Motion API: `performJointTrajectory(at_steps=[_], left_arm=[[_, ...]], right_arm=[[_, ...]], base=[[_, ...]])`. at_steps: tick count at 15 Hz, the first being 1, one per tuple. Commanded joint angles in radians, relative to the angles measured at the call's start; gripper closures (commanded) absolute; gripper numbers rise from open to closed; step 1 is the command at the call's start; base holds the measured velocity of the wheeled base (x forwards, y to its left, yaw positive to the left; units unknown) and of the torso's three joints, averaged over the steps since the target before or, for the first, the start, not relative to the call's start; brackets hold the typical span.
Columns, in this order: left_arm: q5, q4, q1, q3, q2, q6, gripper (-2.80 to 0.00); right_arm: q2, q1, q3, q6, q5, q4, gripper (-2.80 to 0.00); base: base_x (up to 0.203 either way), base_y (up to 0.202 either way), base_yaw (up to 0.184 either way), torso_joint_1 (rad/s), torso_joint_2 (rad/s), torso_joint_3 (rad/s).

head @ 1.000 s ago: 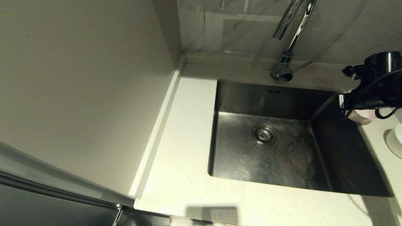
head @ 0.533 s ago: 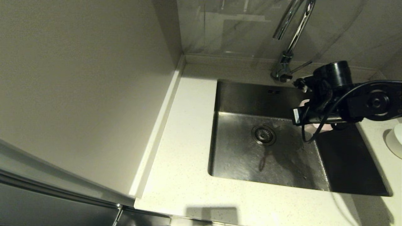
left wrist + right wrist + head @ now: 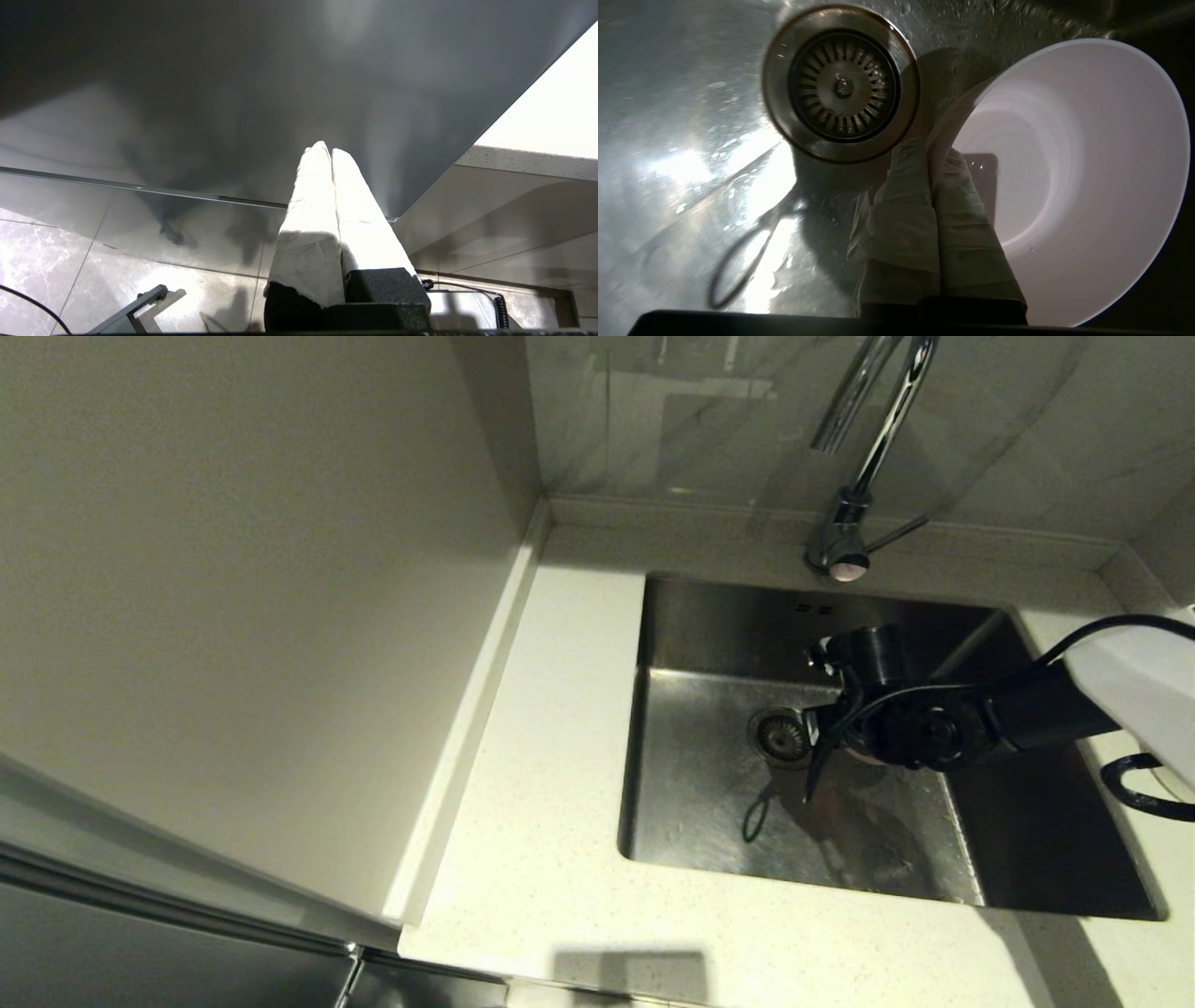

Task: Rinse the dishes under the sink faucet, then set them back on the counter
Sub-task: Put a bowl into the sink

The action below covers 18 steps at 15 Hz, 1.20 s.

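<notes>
1. Right end effector (image 3: 931,156): a second ago it stood at the right edge of the head view, above the tabletop (image 3: 541,859) beside the sink (image 3: 709,803); it has since swung leftward and down into the basin, and now hangs over the sink floor, just right of the drain strainer (image 3: 840,84).
2. Grip: the two taped fingers (image 3: 906,205) are pressed together on the rim of the pale pink bowl (image 3: 1069,182), one finger outside the wall, the other inside. The bowl is roughly upright, its mouth facing up.
3. Bowl position: within the sink, beside the strainer, below and in front of the faucet (image 3: 864,457). Whether it touches the basin floor cannot be told.
4. Change at the right edge of the head view: the pale rounded object seen there earlier is now covered by the arm's white link and black cable.
5. Hidden parts: in the head view the wrist housing covers the bowl almost entirely. The faucet's arch is cut off by the upper frame edge; no stream of water can be made out.
6. Left end effector (image 3: 331,151): parked away from the sink, fingers pressed together on nothing, facing a dark cabinet panel (image 3: 233,93) above a tiled floor (image 3: 70,261).
</notes>
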Motion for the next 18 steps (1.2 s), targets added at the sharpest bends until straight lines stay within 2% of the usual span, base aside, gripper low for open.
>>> performJointTrajectory(at_steps=[1, 3, 7, 8, 14, 16, 18], left_arm=[[0.001, 0.000, 0.000, 0.000, -0.002, -0.001, 0.00], [0.001, 0.000, 0.000, 0.000, -0.002, -0.001, 0.00], [0.001, 0.000, 0.000, 0.000, -0.002, -0.001, 0.00], [0.001, 0.000, 0.000, 0.000, -0.002, -0.001, 0.00], [0.001, 0.000, 0.000, 0.000, -0.002, -0.001, 0.00], [0.001, 0.000, 0.000, 0.000, -0.002, -0.001, 0.00], [0.001, 0.000, 0.000, 0.000, -0.002, -0.001, 0.00]], right_arm=[[0.120, -0.010, -0.008, -0.001, -0.026, -0.076, 0.00], [0.167, -0.030, -0.013, -0.001, -0.043, -0.126, 0.00], [0.189, -0.038, -0.036, 0.003, -0.046, -0.129, 0.00], [0.196, -0.038, -0.045, 0.001, -0.047, -0.129, -2.80], [0.174, -0.038, -0.059, 0.007, -0.105, -0.157, -2.80], [0.067, -0.034, -0.022, -0.001, -0.096, -0.160, -2.80], [-0.062, -0.024, 0.042, -0.024, -0.047, -0.154, -2.80]], base=[[0.000, 0.000, 0.000, 0.000, 0.00, 0.000], [0.000, 0.000, 0.000, 0.000, 0.00, 0.000], [0.000, 0.000, 0.000, 0.000, 0.00, 0.000], [0.000, 0.000, 0.000, 0.000, 0.00, 0.000], [0.000, 0.000, 0.000, 0.000, 0.00, 0.000], [0.000, 0.000, 0.000, 0.000, 0.00, 0.000], [0.000, 0.000, 0.000, 0.000, 0.00, 0.000]])
